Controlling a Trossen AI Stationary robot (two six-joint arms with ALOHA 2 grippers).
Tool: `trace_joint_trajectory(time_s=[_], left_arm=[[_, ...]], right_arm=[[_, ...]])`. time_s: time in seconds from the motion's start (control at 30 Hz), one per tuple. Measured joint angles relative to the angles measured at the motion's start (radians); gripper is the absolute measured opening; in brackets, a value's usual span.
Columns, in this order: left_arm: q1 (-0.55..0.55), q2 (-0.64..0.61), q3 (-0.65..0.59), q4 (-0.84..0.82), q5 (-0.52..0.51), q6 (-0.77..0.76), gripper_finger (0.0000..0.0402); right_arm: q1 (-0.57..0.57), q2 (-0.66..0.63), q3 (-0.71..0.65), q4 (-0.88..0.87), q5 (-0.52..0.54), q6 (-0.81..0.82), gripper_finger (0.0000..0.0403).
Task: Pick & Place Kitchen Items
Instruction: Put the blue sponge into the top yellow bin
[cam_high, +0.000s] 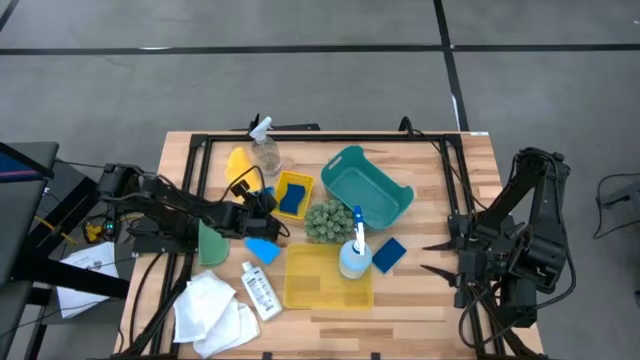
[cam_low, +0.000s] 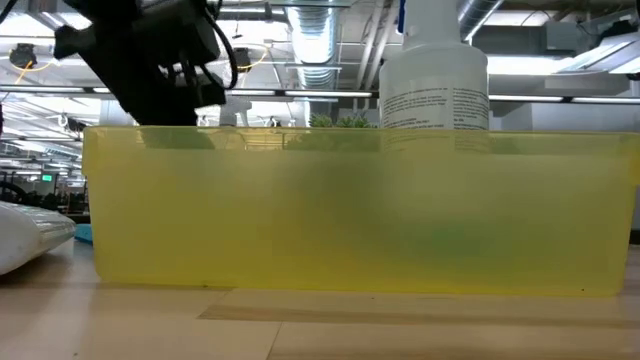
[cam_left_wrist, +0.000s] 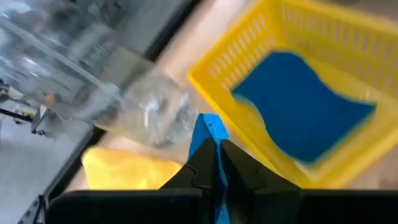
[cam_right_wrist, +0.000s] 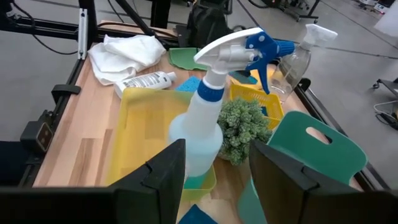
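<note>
While a sponge lies in the small bin, my left gripper pinches a blue piece just beside it; my right gripper waits, parted.

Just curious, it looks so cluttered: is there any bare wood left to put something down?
Yes: bare wood between the teal basket and the right tool, and below the blue sponge. Crowded around the yellow bin and white cloths.

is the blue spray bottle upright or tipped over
Upright. The blue spray bottle stands at the flat yellow bin's corner in the high view; the right wrist view shows its trigger head on top.
</note>
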Motion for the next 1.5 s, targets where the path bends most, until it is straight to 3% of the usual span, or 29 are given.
trace_joint_trajectory(time_s=[0.23, 0.43, 0.57, 0.73, 1.03, 1.23, 1.5], left_arm=[[-0.064, -0.181, 0.000, -0.043, -0.048, 0.104, 0.0004], [-0.191, -0.310, 0.000, 0.019, -0.087, 0.403, 0.0003], [-0.279, -0.347, -0.036, 0.168, -0.057, 0.695, 0.0003], [-0.315, -0.395, -0.109, 0.426, 0.077, 0.902, 0.0003], [-0.222, -0.459, -0.331, 0.905, 0.424, 1.299, 0.0003], [0.025, -0.526, -0.453, 1.039, 0.814, 1.335, 0.0004], [0.354, -0.545, -0.491, 1.069, 1.304, 1.331, 0.0004]], right_arm=[[-0.007, 0.000, 0.000, -0.003, 0.003, 0.000, 0.0168], [-0.007, 0.000, 0.000, -0.005, 0.007, 0.000, 0.0168], [-0.007, 0.000, 0.000, -0.007, 0.013, 0.000, 0.0168], [-0.007, 0.000, 0.000, -0.007, 0.021, 0.000, 0.0168], [-0.006, 0.000, 0.000, -0.006, 0.020, 0.004, 0.0168], [-0.016, 0.000, 0.000, -0.006, 0.019, 0.011, 0.0168], [-0.051, 0.000, 0.000, -0.006, 0.017, 0.011, 0.0168]])
